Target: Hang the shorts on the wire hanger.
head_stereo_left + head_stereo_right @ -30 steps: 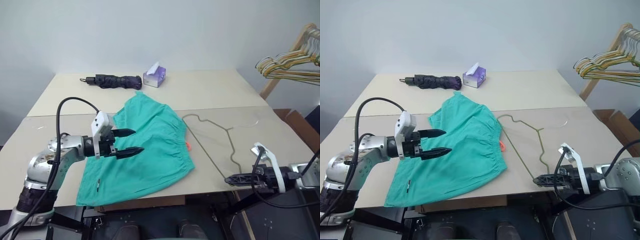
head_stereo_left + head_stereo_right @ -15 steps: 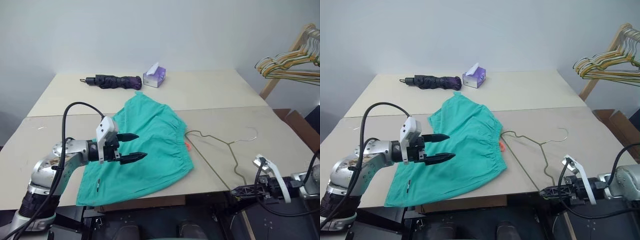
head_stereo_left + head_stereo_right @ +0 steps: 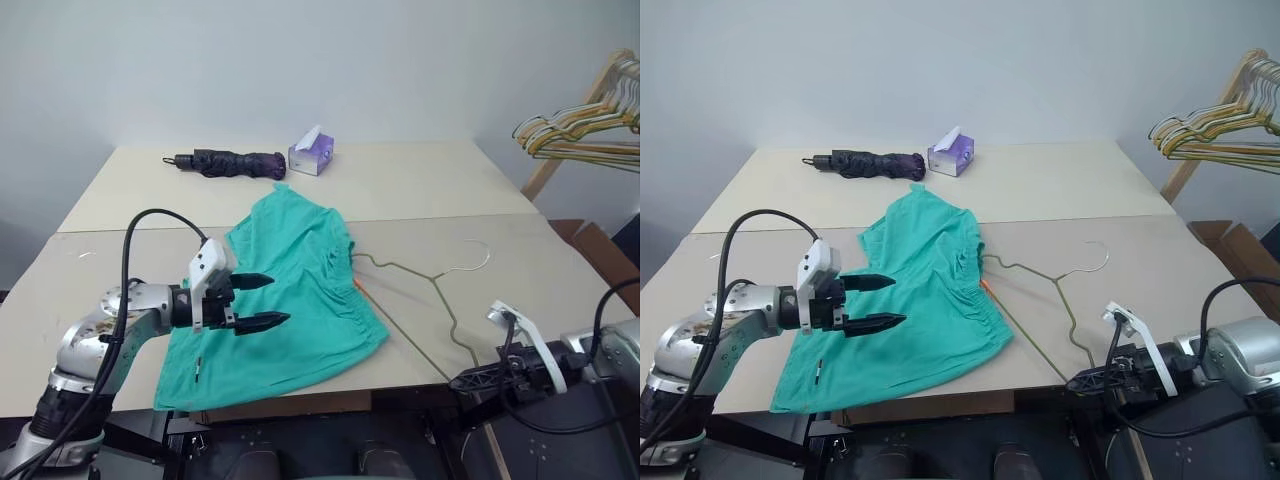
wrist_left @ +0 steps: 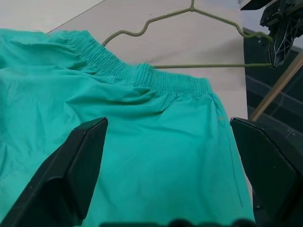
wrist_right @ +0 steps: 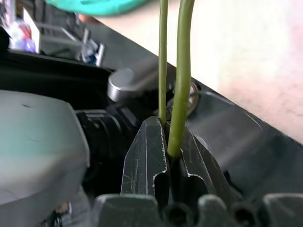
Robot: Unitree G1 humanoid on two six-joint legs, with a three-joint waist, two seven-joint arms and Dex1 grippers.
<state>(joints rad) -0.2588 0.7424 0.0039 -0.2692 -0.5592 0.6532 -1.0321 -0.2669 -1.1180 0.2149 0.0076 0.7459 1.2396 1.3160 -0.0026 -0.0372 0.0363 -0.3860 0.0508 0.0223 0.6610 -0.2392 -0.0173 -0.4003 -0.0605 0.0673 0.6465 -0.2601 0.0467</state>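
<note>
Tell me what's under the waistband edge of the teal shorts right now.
One corner of the thin olive wire hanger slips beneath the teal cloth shorts at their gathered waistband; how far it reaches is covered. The beige table lies beneath both.

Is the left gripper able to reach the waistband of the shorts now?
Probably yes. The left gripper hovers open over the shorts, and nothing lies between it and the waistband.

A plain pale wall (image 3: 300,60) rises behind the beige table (image 3: 420,185), which shows a seam across its middle. Right of the table, a wooden rack (image 3: 575,125) carries yellowish hangers (image 3: 575,135); below it sits a cardboard box (image 3: 600,250).
</note>
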